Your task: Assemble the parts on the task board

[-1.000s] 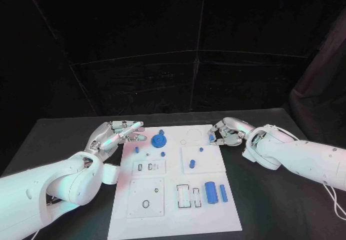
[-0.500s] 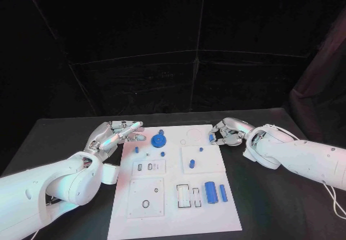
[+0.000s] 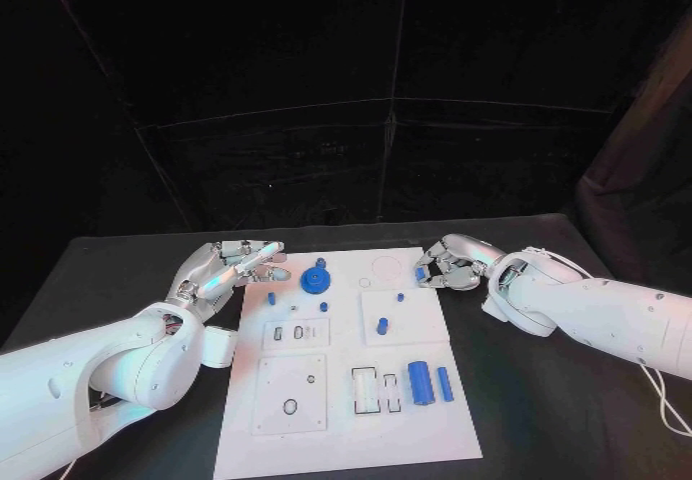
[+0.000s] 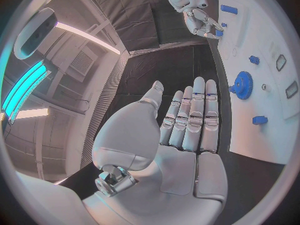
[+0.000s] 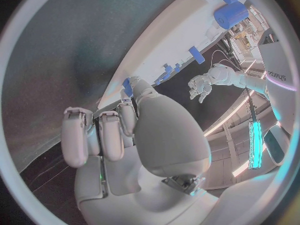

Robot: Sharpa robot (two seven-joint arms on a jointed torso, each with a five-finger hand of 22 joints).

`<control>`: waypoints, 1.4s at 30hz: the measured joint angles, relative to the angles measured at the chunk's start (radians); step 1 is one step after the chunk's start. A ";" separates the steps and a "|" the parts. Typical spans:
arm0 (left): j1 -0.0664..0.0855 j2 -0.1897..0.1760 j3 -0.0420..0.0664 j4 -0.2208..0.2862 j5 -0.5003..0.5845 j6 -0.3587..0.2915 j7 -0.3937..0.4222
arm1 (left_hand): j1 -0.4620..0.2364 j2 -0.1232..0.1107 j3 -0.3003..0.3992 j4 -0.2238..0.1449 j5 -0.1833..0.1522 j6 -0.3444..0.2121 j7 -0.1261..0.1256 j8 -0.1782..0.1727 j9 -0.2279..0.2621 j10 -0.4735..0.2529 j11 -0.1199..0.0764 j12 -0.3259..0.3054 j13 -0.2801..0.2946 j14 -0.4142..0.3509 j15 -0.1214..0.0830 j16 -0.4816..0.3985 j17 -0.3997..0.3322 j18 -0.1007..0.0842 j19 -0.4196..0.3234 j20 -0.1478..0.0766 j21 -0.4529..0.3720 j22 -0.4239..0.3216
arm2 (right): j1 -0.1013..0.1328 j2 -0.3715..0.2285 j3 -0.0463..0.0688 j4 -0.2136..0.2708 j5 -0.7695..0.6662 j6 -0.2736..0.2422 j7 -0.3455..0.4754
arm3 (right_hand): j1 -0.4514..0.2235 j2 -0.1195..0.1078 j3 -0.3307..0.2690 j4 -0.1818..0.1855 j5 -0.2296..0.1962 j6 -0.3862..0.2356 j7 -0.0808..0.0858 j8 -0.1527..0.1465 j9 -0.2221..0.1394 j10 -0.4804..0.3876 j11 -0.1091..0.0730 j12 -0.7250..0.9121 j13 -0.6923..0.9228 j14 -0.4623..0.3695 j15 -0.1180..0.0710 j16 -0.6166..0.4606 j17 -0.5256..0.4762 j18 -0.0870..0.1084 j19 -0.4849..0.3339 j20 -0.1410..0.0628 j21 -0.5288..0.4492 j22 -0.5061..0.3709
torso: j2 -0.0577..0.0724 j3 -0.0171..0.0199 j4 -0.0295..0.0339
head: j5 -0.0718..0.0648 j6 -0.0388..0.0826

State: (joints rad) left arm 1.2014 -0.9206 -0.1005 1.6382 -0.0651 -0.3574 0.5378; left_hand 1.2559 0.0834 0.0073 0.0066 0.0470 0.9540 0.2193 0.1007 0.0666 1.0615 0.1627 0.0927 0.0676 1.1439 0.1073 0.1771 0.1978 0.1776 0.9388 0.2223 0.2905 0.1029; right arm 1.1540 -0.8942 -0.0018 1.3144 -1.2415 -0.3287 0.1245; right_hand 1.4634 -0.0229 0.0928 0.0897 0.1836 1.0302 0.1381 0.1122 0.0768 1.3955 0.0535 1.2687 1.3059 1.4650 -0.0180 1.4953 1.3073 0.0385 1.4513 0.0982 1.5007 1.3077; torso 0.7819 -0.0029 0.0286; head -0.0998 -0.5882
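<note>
The white task board (image 3: 340, 425) lies in the middle of the black table. My right hand (image 3: 453, 262) hovers at the board's far right edge and pinches a small blue part (image 3: 421, 273) between thumb and a finger; the same part (image 5: 127, 86) shows at the thumb tip in the right wrist view. My left hand (image 3: 231, 263) is at the board's far left corner, fingers stretched out and holding nothing (image 4: 187, 130). A blue gear (image 3: 317, 277) stands on the board just right of it, also the gear (image 4: 241, 82) in the left wrist view.
On the board lie small blue pegs (image 3: 271, 297) (image 3: 382, 325), a thick blue cylinder (image 3: 418, 382) and a thin blue bar (image 3: 444, 384) near the right edge. Several cut-out slots (image 3: 366, 391) sit in the near half. Black table (image 3: 562, 420) flanks the board.
</note>
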 measured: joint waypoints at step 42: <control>0.003 -0.005 0.000 -0.023 0.044 0.006 -0.005 | 0.003 0.003 0.003 -0.003 0.000 0.000 0.000 0.000 0.000 0.000 0.000 0.000 0.000 0.000 0.000 -0.004 0.001 0.000 0.000 0.000 0.000 -0.001 | 0.019 0.220 0.001 0.210 -0.083 -0.087 -0.240 | -0.019 0.042 0.071 -0.028 -0.013 0.055 -0.014 0.023 0.000 0.011 -0.011 0.020 0.005 0.002 -0.016 0.009 0.001 0.000 0.015 -0.021 0.012 0.000 | -0.031 -0.0224 0.0114 | 0.052 -0.031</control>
State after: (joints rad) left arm 1.2043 -0.9256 -0.1006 1.6152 -0.0210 -0.3517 0.5329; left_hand 1.2590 0.0865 0.0101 0.0039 0.0470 0.9540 0.2193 0.1008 0.0666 1.0614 0.1627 0.0927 0.0676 1.1439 0.1073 0.1733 0.1987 0.1775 0.9388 0.2222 0.2905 0.1016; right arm 1.1729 -0.6738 -0.0012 1.5241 -1.3247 -0.4154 -0.1154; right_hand 1.4447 0.0192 0.1640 0.0615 0.1710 1.0850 0.1244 0.1350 0.0771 1.4062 0.0427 1.2891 1.3105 1.4667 -0.0341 1.5041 1.3079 0.0383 1.4665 0.0777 1.5122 1.3075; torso 0.7509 -0.0253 0.0400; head -0.0480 -0.6193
